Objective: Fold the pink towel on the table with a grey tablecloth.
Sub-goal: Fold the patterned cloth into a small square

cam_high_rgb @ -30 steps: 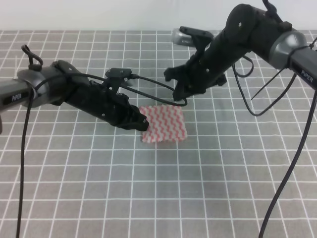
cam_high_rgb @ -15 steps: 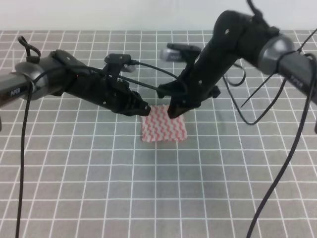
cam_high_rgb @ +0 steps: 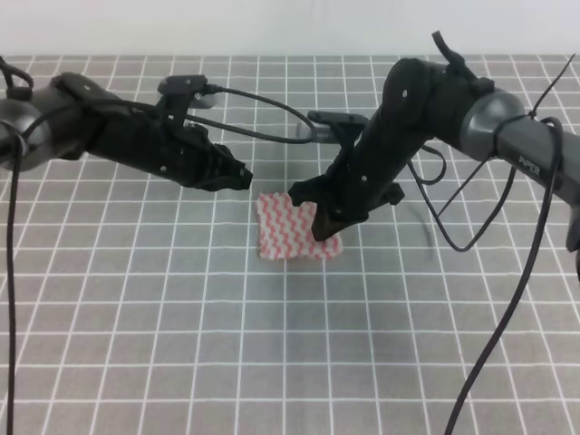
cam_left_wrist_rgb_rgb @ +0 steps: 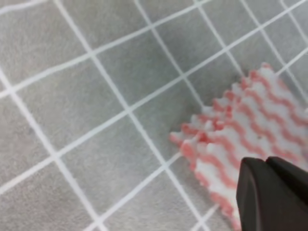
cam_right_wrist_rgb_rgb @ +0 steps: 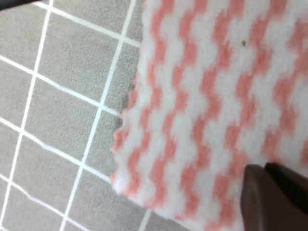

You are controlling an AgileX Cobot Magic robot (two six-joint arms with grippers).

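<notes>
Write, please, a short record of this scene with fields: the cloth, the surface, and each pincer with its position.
cloth: pink towel, zigzag pink and white stripes, lying on the table, far-left corner slightly raised
surface: table with a grey tablecloth, white grid lines
left pincer: above the table, left of the towel, not touching it; open or shut cannot be told
right pincer: down at the right part of the towel, over the cloth; whether it grips cannot be told
fold: not yet visible
</notes>
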